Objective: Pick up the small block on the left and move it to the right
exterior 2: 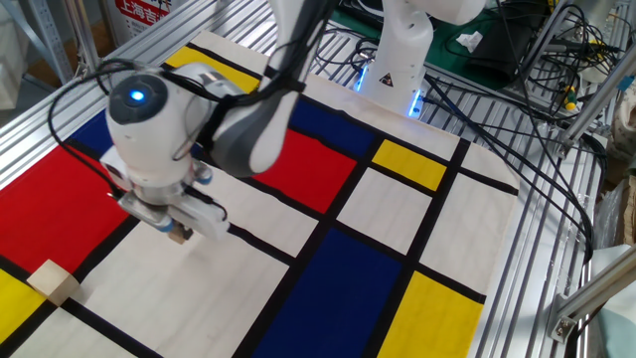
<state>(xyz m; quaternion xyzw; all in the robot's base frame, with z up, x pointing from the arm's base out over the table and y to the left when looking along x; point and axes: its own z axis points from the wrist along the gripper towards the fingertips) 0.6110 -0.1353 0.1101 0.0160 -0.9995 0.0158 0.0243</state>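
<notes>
My gripper hangs over the left part of the table and is shut on the small block, a tiny light-brown wooden cube that shows between the fingertips, held a little above the white cloth panel. The arm's white wrist with a blue light hides most of the fingers. The larger, paler wooden block lies on the cloth at the front left, well to the left of the gripper.
The table is covered by a cloth of red, blue, yellow and white panels with black lines. The robot base stands at the back. Cables lie at the back right. Aluminium rails edge the table's right side.
</notes>
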